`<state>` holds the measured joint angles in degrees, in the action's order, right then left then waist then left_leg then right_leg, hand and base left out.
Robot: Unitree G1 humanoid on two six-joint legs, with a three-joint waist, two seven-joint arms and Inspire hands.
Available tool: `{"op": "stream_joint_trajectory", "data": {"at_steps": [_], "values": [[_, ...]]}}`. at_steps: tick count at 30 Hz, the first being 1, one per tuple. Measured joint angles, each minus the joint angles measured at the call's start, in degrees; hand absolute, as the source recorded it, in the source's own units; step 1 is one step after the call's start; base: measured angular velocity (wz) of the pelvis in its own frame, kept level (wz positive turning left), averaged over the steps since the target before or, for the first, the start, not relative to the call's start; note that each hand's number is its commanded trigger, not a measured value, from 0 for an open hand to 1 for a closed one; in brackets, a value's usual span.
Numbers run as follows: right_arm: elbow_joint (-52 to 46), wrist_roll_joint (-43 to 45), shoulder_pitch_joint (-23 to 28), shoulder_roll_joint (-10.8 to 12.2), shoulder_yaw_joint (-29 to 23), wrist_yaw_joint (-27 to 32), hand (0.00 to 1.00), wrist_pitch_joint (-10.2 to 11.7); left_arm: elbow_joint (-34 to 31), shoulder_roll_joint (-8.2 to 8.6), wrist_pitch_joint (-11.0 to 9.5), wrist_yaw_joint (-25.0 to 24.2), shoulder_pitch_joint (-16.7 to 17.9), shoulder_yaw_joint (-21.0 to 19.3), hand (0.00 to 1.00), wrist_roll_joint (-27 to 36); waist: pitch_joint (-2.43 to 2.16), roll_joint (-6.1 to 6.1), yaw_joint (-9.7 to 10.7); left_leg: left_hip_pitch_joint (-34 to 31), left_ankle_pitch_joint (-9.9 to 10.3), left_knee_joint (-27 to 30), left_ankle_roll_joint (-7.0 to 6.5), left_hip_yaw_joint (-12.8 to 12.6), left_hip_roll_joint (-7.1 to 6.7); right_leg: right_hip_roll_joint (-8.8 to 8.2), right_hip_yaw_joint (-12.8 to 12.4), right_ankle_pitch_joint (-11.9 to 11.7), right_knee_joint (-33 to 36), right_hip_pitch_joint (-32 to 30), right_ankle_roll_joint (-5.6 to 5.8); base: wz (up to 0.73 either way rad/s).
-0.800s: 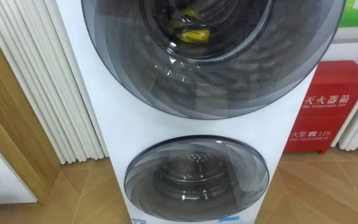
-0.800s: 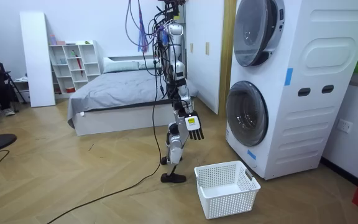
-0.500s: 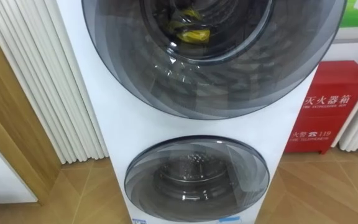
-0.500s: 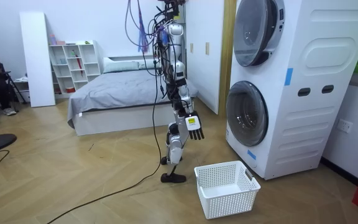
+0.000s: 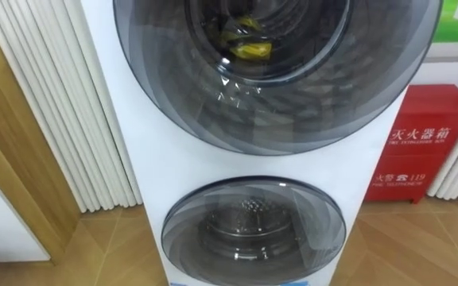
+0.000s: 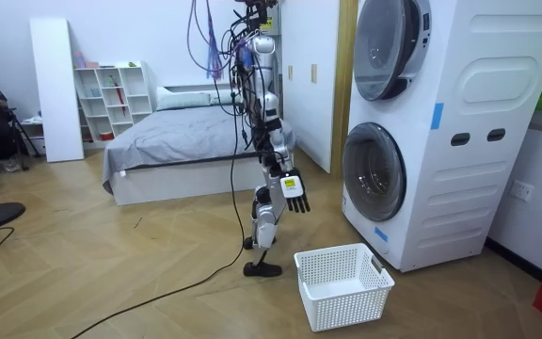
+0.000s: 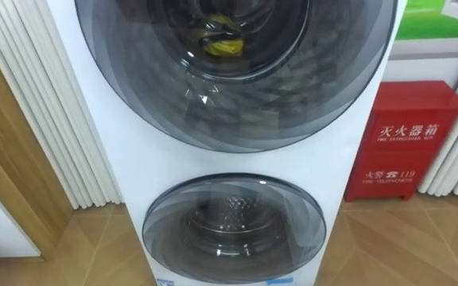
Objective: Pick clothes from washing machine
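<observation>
Right robot hand (image 6: 294, 187) relaxed, clothes (image 5: 249, 48) in washer (image 5: 133, 159)

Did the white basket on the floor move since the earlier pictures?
No. In the room view the white basket stays at the same spot on the floor, just below the lower washing machine door.

a red cabinet (image 5: 429, 143) by the wall, a white basket (image 6: 344, 307) on the wooden floor (image 6: 111, 273), a bed (image 6: 177, 132) behind.

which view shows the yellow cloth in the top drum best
Left eye view: the yellow cloth lies clear behind the upper door. Right eye view shows it about as well; room view sees that door side-on, contents too dark.
</observation>
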<state>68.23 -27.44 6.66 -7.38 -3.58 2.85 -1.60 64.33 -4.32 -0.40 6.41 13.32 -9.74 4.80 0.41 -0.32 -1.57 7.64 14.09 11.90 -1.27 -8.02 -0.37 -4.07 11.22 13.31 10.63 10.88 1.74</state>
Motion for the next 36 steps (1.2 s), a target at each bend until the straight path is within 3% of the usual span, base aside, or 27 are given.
{"op": "stream_joint_trajectory", "data": {"at_steps": [3, 8, 15, 18, 30, 36], "values": [[-6.5, -0.1, -2.0, -0.4, -4.4, 2.3, 0.0, -0.2, 0.1, -0.3, 0.0, -1.4, -0.1, -1.3, 0.0, 0.0, -0.05, -0.27, 0.2, 0.1, 0.0, 0.0, 0.0, -0.3, 0.01, -0.01, -0.2, 0.0, 0.0, -0.1, 0.0, -0.06], [-19.2, -0.4, -5.4, -2.0, -6.9, 4.6, 0.0, -0.3, 0.0, -1.52, 0.2, -2.1, 0.6, -2.1, 0.0, -1.5, -0.16, -1.1, 0.4, 0.0, 0.0, 0.0, -0.01, 0.1, -0.03, 0.02, -0.1, 0.0, 0.0, -0.3, 0.01, 0.02], [-34.5, -2.0, -11.4, -6.0, -7.2, 8.6, 0.0, 0.0, -0.4, -3.49, 2.0, -3.1, 1.0, -1.9, 0.0, -3.1, -0.43, -1.9, 1.0, -1.0, 0.0, 0.5, -0.03, 1.0, -0.12, -0.01, 0.2, 0.0, -0.1, -1.2, 0.01, 0.05], [-41.2, -4.2, -12.3, -6.4, -7.2, 9.9, 0.0, 0.0, -1.0, -3.88, 2.8, -3.4, 1.4, -2.0, 0.0, -3.2, -0.35, -2.54, 0.8, -1.0, 0.0, 0.2, -0.02, 2.0, -0.17, 0.09, 0.2, 0.0, -0.1, -1.0, 0.0, 0.03], [-44.8, -7.8, -22.3, -11.4, -6.7, 12.0, 0.0, 0.1, -4.9, -4.55, 4.8, -4.6, 2.2, -0.8, 0.0, -8.4, -0.43, -3.15, -0.7, -0.8, -0.1, -0.6, -0.01, 4.2, -0.33, 0.29, 0.0, 0.0, 0.1, -1.2, 0.04, 0.04], [-45.8, -8.0, -23.2, -12.4, -6.7, 12.9, 0.0, -0.3, -5.9, -4.69, 6.0, -4.2, 2.3, -0.8, 0.0, -11.4, -0.3, -3.65, -1.9, -0.6, -0.1, -1.3, 0.02, 6.9, -0.33, 0.57, 0.0, 0.0, 0.2, -1.0, 0.04, 0.01]]}}
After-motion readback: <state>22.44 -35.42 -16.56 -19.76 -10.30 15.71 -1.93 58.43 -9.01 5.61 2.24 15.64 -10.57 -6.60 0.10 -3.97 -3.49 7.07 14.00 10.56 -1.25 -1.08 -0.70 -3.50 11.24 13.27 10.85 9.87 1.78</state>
